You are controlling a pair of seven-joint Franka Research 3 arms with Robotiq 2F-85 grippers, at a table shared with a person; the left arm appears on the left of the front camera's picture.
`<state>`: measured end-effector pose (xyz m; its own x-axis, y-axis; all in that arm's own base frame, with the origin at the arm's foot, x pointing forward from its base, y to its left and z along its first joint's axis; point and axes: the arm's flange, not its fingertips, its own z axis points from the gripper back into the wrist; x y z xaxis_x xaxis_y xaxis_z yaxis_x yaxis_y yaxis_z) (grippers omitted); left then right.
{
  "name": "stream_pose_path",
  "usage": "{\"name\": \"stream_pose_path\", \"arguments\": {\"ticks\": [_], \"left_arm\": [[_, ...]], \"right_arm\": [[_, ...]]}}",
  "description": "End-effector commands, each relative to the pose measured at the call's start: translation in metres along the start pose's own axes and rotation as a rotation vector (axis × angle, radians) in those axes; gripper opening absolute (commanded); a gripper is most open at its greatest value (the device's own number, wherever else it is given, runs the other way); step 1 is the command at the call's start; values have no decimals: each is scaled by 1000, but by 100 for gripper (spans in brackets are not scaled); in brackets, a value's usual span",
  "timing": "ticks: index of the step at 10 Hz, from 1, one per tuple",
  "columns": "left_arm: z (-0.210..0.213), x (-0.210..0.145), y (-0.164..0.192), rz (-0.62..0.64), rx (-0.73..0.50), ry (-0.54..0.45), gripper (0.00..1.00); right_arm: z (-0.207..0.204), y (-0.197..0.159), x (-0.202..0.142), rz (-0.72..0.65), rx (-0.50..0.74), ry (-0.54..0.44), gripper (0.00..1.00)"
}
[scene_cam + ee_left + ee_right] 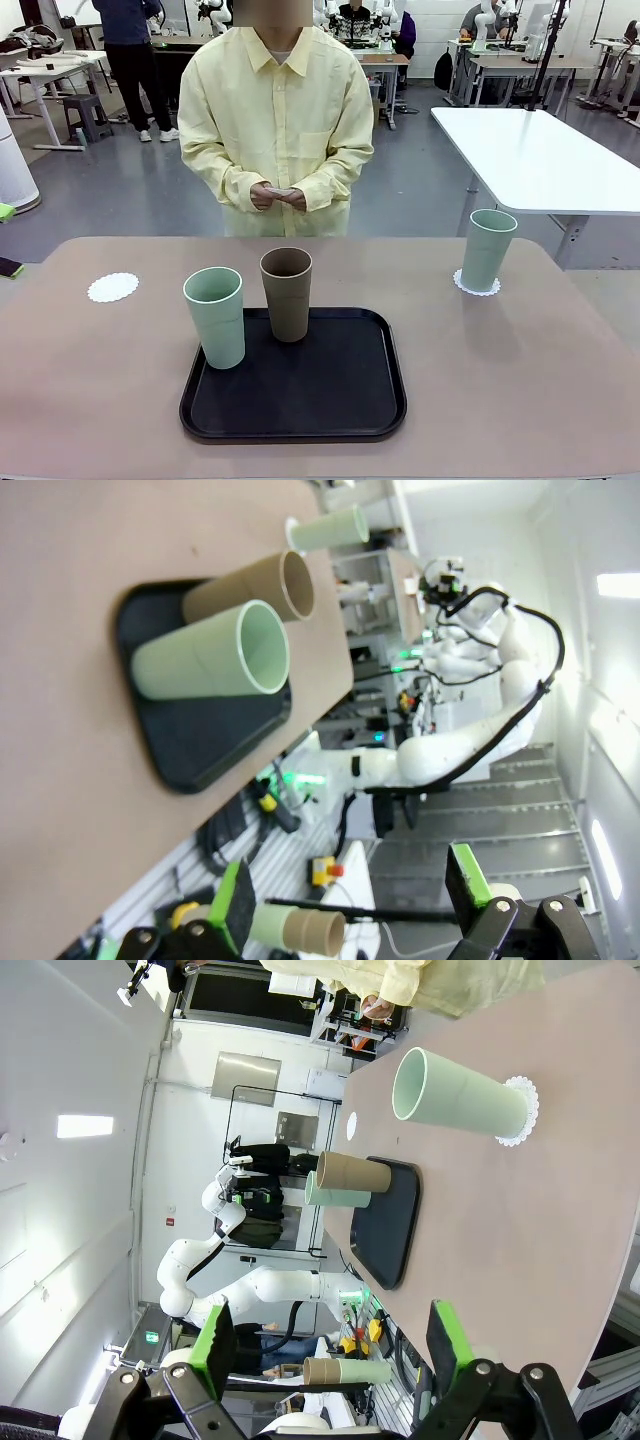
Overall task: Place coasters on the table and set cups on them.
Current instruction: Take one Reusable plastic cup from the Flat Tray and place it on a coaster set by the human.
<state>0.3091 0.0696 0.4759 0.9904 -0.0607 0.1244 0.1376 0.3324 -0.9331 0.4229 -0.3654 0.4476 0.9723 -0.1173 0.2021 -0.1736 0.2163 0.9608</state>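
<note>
One mint green cup stands on a lacy white coaster at the table's far right. A second coaster lies bare at the far left. The other mint cup and the brown cup stand upright on the black tray. The person's hands hold a thin pale thing at waist height beyond the table. My left gripper is open and empty, off the table's side, facing the tray cups. My right gripper is open and empty, well back from the cup on its coaster.
The beige-pink table has bare room on both sides of the tray. A white table stands behind at the right. The person stands at the middle of the far edge. A dark gripper fingertip hangs in the air off the left edge.
</note>
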Motion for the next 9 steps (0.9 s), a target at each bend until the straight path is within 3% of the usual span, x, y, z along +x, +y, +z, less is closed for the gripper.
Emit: {"name": "stream_pose_path", "arguments": {"ticks": [1, 2, 3, 4, 5, 6, 7, 9], "left_arm": [[1, -1, -1, -12, -9, -2, 100], [0, 0, 0, 0, 0, 0, 100], [-1, 15, -3, -244, 212, -97, 100], [-4, 30, -16, -422, 353, -93, 100], [-13, 39, -35, -650, 477, -34, 100], [-21, 47, -49, -786, 548, 42, 100], [-31, 53, -59, -876, 601, 92, 100], [-53, 59, -64, -936, 719, 243, 100]], "right_arm": [[-1, -1, 0, -7, -6, 1, 100], [-1, -1, 0, -7, -6, 1, 100], [-1, -1, 0, -7, -6, 1, 100], [-1, -1, 0, -7, -6, 1, 100], [-1, -1, 0, -7, -6, 1, 100], [-1, -1, 0, -7, -6, 1, 100], [-1, -1, 0, -7, -6, 1, 100], [-1, -1, 0, -7, -6, 1, 100]]}}
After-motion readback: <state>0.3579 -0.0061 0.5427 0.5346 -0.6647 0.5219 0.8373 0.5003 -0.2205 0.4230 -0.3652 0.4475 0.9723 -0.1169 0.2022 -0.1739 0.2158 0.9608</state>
